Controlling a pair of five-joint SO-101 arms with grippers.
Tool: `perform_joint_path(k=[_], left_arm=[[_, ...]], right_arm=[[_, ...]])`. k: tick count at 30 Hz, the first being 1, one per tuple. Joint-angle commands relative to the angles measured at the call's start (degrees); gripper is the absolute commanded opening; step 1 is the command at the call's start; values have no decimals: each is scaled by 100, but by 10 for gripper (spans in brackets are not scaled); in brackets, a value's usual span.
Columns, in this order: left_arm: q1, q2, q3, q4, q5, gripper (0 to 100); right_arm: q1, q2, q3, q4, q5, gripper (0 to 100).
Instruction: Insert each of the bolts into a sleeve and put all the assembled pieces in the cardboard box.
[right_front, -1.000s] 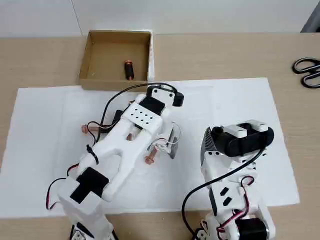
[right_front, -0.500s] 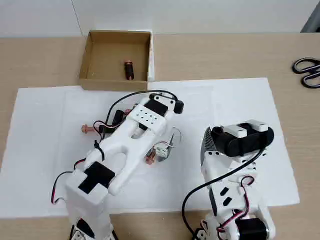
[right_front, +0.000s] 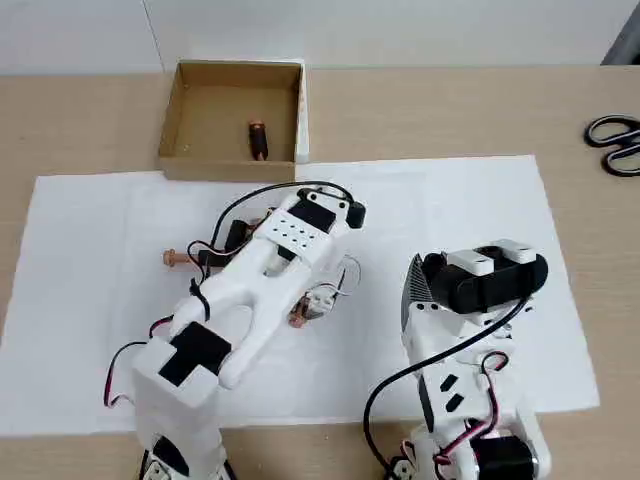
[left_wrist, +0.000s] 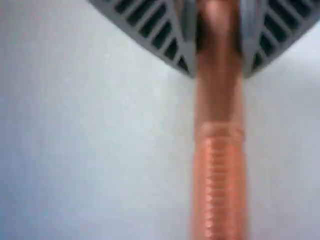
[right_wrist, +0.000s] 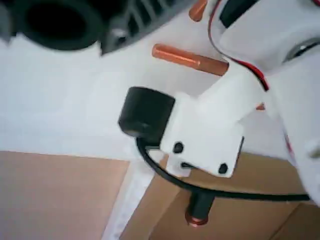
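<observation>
From the high view, your left gripper (right_front: 318, 302) sits over the middle of the white paper sheet (right_front: 90, 330). A copper bolt (right_front: 298, 318) pokes out of it toward the sheet's near edge. A second bolt (right_front: 176, 258) lies loose on the sheet, between the left arm and the sheet's left edge. The cardboard box (right_front: 172, 120) stands on the tabletop (right_front: 450, 110) against the sheet's far edge, toward its left corner. One assembled piece (right_front: 258, 140) lies inside it (dark sleeve, copper head showing). Your right gripper (right_front: 413, 288) hangs over the sheet toward its near right corner, and you cannot tell whether it is open or closed. Scissors (right_front: 615, 143) lie at the tabletop's right edge.

In the left wrist view, the grey jaws are clamped on the copper bolt (left_wrist: 218, 150), gripping its smooth shank. The threaded end sticks out over the paper sheet (left_wrist: 75, 150).

In the right wrist view, you see the left arm's black wrist camera (right_wrist: 147, 112) close up. A further bolt (right_wrist: 189, 59) lies on the sheet just beyond it. The assembled piece (right_wrist: 199, 214) rests on the floor of the cardboard box (right_wrist: 260, 222).
</observation>
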Motion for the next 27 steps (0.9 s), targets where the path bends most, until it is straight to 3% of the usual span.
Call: perform_joint_path(k=[1,5,11,19,27], left_arm=[[308,-413,-382,695,-273,6],[352,-949,-813,1020,-1011,6],[-343,-1574,-945,1055,-2479,6],[-1196,-1644,-892,1231,-2716,6],[-2022,-1679,-752,1231,-4484,6]], right_arm=[[40,-57,-35,-163,26,4],[40,-57,-35,-163,26,4],[40,-57,-35,-163,26,4],[31,-57,-35,-163,26,4],[31,-57,-26,-163,26,4]])
